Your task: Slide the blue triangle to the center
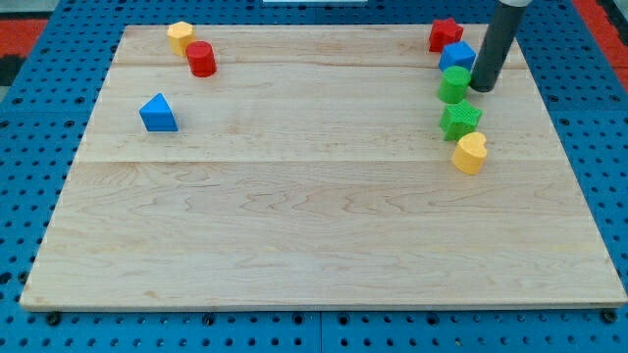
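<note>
The blue triangle lies on the wooden board at the view's left, a little above mid-height. My tip is far from it, at the view's upper right, just right of a green cylinder and a blue block. The rod rises from the tip to the view's top edge.
A yellow block and a red cylinder sit at the upper left, above the blue triangle. At the upper right a red star, a green star and a yellow heart form a column with the blocks by my tip.
</note>
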`<state>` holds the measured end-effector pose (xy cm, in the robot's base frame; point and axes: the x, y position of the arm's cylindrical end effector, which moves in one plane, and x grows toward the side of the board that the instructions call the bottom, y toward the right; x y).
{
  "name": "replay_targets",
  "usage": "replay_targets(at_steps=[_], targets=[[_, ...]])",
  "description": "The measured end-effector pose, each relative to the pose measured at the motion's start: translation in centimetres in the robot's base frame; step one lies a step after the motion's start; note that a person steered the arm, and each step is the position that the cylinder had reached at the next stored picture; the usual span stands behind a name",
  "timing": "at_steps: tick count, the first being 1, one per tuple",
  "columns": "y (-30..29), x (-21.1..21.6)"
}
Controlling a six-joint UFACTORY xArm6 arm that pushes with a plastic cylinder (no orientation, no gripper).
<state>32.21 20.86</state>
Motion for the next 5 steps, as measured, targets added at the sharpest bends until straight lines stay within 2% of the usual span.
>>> replay_targets(at_steps=[2, 3, 4, 5], targets=[[4.8, 0.3], [8.6, 10.9], [-0.4, 20.8], [-17.1, 21.5]])
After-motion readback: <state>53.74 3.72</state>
